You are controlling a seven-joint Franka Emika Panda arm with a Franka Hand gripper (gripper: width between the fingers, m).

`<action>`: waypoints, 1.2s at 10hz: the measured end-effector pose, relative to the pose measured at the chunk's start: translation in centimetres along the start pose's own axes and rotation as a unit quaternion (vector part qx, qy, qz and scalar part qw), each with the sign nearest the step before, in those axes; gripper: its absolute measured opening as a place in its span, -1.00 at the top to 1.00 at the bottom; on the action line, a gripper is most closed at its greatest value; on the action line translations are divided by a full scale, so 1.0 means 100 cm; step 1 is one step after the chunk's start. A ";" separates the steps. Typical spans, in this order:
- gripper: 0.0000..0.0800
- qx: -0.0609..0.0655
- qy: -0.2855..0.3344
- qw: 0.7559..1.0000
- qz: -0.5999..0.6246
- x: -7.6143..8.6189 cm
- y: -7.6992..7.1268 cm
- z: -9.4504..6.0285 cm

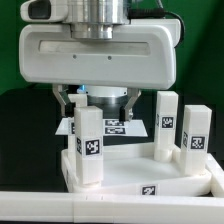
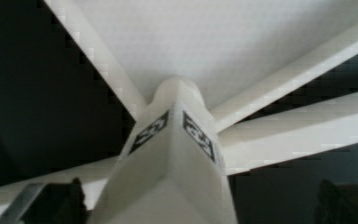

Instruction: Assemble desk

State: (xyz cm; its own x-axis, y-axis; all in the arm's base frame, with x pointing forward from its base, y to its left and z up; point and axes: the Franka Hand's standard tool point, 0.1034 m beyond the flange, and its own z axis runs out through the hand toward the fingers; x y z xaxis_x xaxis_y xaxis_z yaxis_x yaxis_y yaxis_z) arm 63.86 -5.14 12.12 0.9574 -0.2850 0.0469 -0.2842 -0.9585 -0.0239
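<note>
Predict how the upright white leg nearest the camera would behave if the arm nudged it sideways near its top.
The leg stands tall and narrow on the tabletop panel, so it would probably tip rather than slide. Its blocky, flat-sided plastic form looks stiff and unlikely to roll. It seems light for its size, and the smooth faces may slip between open jaws.

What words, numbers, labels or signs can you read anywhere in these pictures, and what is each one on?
No words, letters or numbers can be read in either view.
Black-and-white square markers, patterns rather than text: on the front leg, on the two legs at the exterior view's right, on the tabletop rim, and on the marker board behind.
Wrist view: markers on the leg, blurred.
</note>
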 end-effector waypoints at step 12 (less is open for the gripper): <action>0.01 -0.012 -0.003 0.962 -0.273 0.001 0.007 0.001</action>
State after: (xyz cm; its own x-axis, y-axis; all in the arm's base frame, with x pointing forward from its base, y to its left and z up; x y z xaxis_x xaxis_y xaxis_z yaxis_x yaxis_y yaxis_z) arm 63.74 -5.84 12.05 0.9643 0.2615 0.0409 0.2606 -0.9651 0.0255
